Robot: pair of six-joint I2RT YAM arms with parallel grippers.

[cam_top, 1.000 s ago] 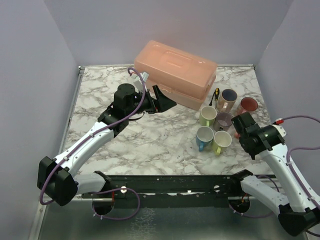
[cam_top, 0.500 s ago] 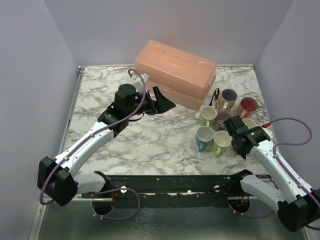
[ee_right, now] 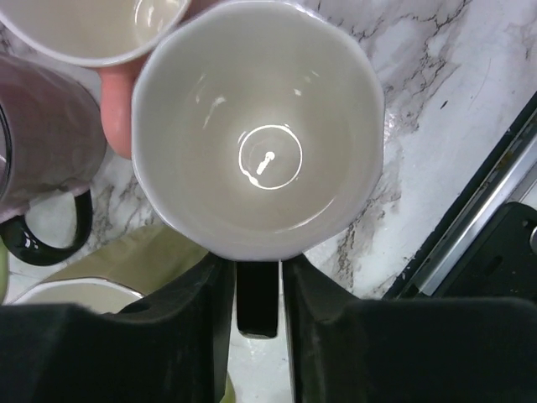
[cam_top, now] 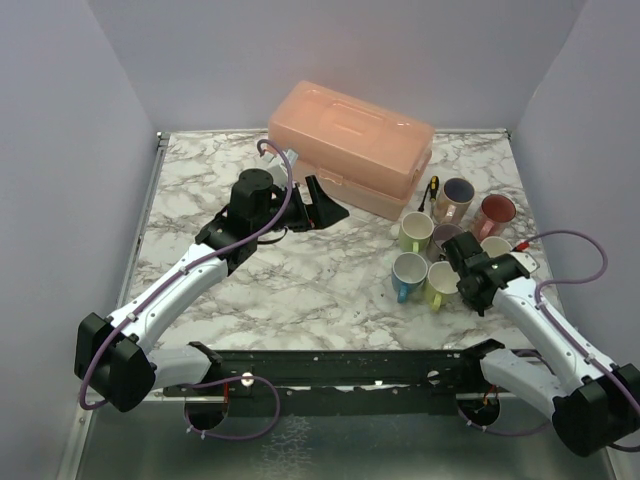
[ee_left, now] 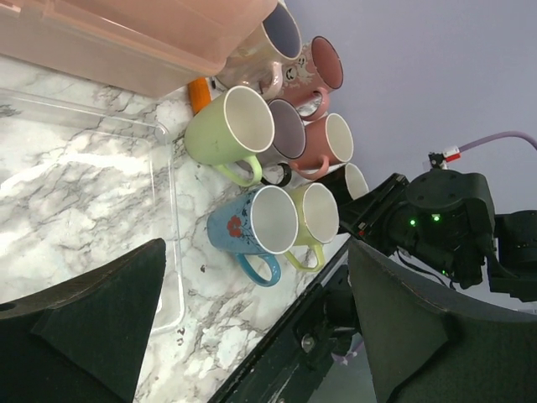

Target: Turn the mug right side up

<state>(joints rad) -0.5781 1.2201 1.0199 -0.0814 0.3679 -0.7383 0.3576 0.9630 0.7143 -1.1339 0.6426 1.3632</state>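
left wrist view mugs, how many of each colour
green mug: 2
pink mug: 2
beige mug: 1
purple mug: 1
blue mug: 1
black mug: 1
total: 8

Upright black mug (ee_right: 260, 143) (empty) beside mauve mug (ee_right: 42, 143)

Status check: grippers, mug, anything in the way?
Left gripper open, hovering by the pink box. Right gripper opening around the handle of the mug; mouth up. Purple mug and yellow-green mug crowd it.
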